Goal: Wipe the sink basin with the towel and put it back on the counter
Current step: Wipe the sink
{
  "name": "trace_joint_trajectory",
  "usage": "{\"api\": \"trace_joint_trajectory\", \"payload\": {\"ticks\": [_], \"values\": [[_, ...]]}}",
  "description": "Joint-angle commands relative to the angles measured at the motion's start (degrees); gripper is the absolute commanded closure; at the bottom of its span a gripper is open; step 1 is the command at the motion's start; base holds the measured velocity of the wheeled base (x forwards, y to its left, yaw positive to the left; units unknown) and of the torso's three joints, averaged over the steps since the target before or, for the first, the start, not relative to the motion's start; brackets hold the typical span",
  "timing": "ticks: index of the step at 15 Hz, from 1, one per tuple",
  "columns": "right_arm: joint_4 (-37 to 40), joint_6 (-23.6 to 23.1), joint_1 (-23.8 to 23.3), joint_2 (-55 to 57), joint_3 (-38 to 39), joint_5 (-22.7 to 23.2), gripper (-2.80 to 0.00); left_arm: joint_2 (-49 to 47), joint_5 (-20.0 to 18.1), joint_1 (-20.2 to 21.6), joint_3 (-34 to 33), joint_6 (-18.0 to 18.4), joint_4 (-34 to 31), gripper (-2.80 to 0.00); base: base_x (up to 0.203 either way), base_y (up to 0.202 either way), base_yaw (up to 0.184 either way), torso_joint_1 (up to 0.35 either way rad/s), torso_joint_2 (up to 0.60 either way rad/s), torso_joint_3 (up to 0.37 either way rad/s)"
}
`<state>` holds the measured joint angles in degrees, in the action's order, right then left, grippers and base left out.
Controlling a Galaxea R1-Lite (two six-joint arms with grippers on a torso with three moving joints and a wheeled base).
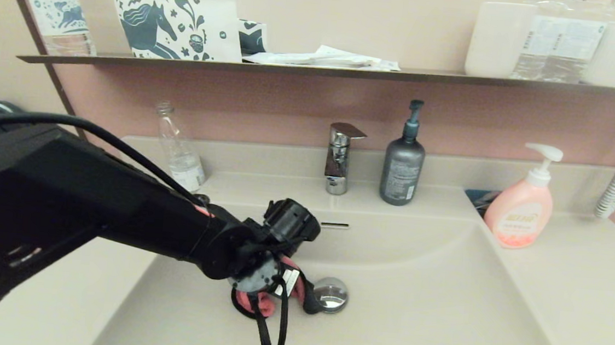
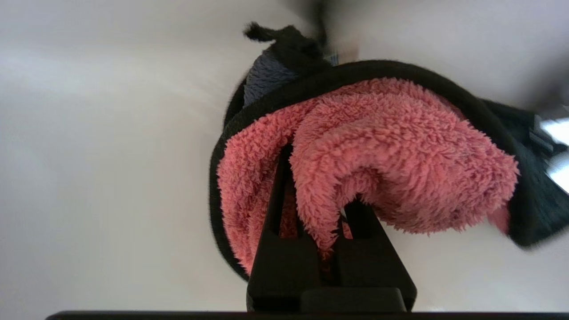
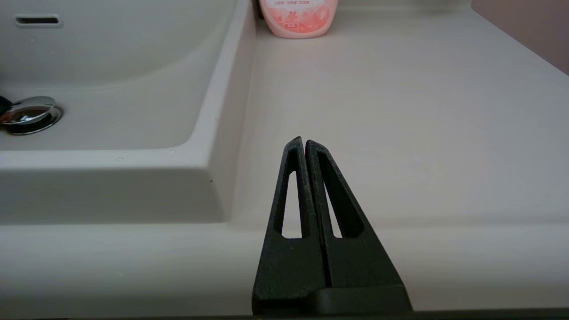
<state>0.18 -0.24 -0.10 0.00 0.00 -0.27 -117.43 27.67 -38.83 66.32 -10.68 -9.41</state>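
- Two arms belong to this rig, but only the left one is at work: it reaches in from the left of the head view, and the left gripper [image 1: 270, 293] is down inside the sink basin [image 1: 416, 323], its fingers [image 2: 275, 209] clamped together on a fold of the towel [image 2: 378, 164].
- Bunched into a thick coral-pink wad, the towel hangs around the fingertips over the basin floor, just beside the drain plug [image 1: 331, 294]. In this shape only a small patch probably meets the surface, so a stroke could leave much of the basin unwiped.
- A black cable on the left wrist dangles in a long loop below the wad. That loop could catch on the raised plug as the cloth sweeps across, and a snag might tug at the wrist.
- Further along the back ledge stand the faucet [image 1: 341, 156] and a grey pump bottle [image 1: 402, 169]; a high, wide swing of the wrist toward the rear wall risks clipping them.
- On the right, the pink soap dispenser [image 1: 521, 211] sits close to the basin's corner on the counter [image 1: 579, 281], so setting the towel down there could nudge it.
- Parked low at the front of that counter, the right gripper [image 3: 304, 144] has its fingers pressed together and holds nothing.
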Motion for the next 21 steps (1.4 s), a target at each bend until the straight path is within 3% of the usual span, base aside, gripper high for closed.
{"api": "trace_joint_trajectory", "payload": {"ticks": [1, 5, 9, 13, 21], "values": [[0.0, 0.0, 0.0, 0.1, 0.0, 0.0, 0.00, 2.5, -0.6, 2.5, -0.2, 1.1, 0.8, 0.00, 0.000, 0.000, 0.000, 0.000, 0.00, 0.000], [0.0, 0.0, 0.0, 0.1, 0.0, 0.0, 0.00, 4.2, -5.1, 5.1, -2.0, 1.3, 1.9, 0.00, 0.000, 0.000, 0.000, 0.000, 0.00, 0.000], [0.0, 0.0, 0.0, 0.1, 0.0, 0.0, 0.00, 1.2, -7.3, 5.8, -8.5, 2.5, 14.8, 0.00, 0.000, 0.000, 0.000, 0.000, 0.00, 0.000], [0.0, 0.0, 0.0, 0.1, 0.0, 0.0, 0.00, -3.4, -9.0, 6.3, -8.5, 2.9, 21.4, 0.00, 0.000, 0.000, 0.000, 0.000, 0.00, 0.000], [0.0, 0.0, 0.0, 0.1, 0.0, 0.0, 0.00, -9.5, -11.1, 5.2, -4.1, 1.9, 22.2, 0.00, 0.000, 0.000, 0.000, 0.000, 0.00, 0.000]]}}
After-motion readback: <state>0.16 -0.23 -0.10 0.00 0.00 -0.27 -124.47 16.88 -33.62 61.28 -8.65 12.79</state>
